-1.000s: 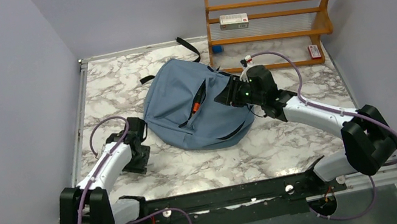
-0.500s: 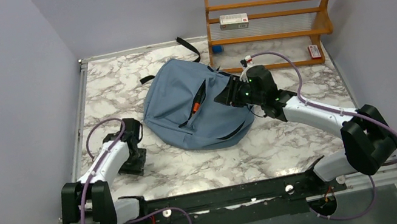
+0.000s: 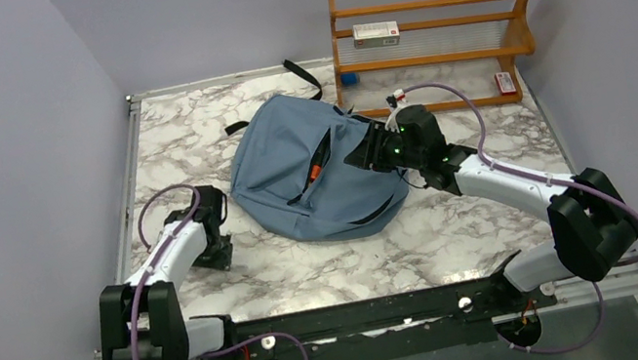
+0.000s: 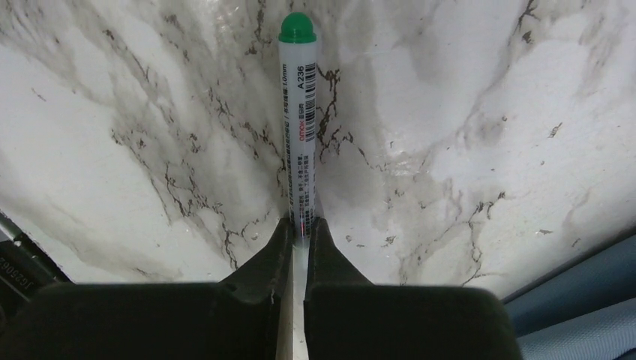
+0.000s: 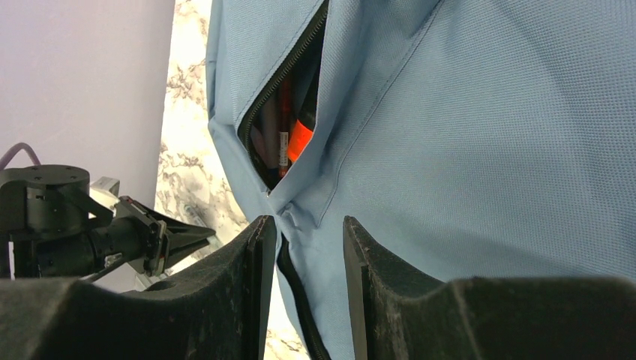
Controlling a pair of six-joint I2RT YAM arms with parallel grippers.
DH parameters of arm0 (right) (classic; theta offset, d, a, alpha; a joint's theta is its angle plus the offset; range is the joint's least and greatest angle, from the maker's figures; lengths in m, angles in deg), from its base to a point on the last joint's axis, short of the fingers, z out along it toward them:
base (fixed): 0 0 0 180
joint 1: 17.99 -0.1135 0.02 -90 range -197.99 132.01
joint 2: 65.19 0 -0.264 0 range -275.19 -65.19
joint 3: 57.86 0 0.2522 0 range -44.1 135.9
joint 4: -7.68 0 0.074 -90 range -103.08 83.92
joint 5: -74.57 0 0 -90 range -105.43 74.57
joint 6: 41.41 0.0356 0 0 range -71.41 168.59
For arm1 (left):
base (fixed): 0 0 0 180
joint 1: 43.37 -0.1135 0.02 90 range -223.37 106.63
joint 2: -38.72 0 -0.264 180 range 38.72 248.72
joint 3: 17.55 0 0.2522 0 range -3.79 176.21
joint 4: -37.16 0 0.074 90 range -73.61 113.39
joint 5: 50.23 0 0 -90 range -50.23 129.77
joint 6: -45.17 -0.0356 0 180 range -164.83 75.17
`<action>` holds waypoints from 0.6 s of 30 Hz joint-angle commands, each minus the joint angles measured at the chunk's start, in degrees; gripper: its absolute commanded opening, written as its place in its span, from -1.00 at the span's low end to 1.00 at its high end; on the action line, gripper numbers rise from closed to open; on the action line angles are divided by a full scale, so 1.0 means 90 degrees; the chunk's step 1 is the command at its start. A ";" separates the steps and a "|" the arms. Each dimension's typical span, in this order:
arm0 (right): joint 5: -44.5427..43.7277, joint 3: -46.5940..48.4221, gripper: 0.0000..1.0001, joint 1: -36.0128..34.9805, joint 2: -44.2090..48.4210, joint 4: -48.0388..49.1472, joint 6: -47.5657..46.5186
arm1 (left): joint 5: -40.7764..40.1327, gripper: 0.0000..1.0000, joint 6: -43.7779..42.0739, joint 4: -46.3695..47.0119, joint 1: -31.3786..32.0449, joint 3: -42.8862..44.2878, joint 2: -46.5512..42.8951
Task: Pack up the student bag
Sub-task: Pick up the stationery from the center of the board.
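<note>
The dusty-blue student bag [image 3: 279,172] lies flat mid-table, its front pocket [image 5: 289,112] unzipped and gaping, with an orange-tipped pen [image 5: 300,139] and other pens inside. My right gripper [image 3: 360,155] is at the bag's right side; its jaws [image 5: 304,225] are part open over the fabric beside the zipper trim. My left gripper [image 3: 217,254] points down at the marble just left of the bag. In the left wrist view it [image 4: 301,225] is shut on the near end of a white marker with a green cap [image 4: 298,112] lying on the table.
A wooden rack [image 3: 437,30] stands at the back right, with a white box [image 3: 375,31] on a shelf and a small red-and-white item [image 3: 504,82] at its foot. A black strap [image 3: 301,72] trails behind the bag. Walls close in on the left, back and right.
My left gripper has closed on the marker, and its arm has shifted slightly left. The right arm and the bag have not moved.
</note>
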 commanded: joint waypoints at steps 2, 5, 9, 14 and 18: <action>-0.0158 0.0101 -0.14 0.0007 0.0128 -0.0080 -0.0007 | -0.0269 -1.00 -0.0362 0.0477 -0.0087 0.0218 0.0075; -0.0215 0.0073 -0.14 0.0005 0.0234 -0.0108 -0.0003 | -0.0291 -1.00 -0.0924 0.0837 -0.0088 0.0424 -0.0189; -0.0180 -0.0030 -0.14 0.0002 0.0400 0.0099 -0.0035 | -0.0011 -1.00 -0.2382 0.1948 -0.0084 0.0671 -0.0671; 0.0194 -0.0188 -0.14 0.0007 0.0537 0.0722 0.0016 | 0.1064 -1.00 -0.4157 0.3264 -0.0085 0.1109 -0.0919; 0.0897 -0.0271 -0.14 0.0007 0.0483 0.1489 0.0181 | 0.3189 -1.00 -0.4710 0.4957 -0.0080 0.1120 -0.0792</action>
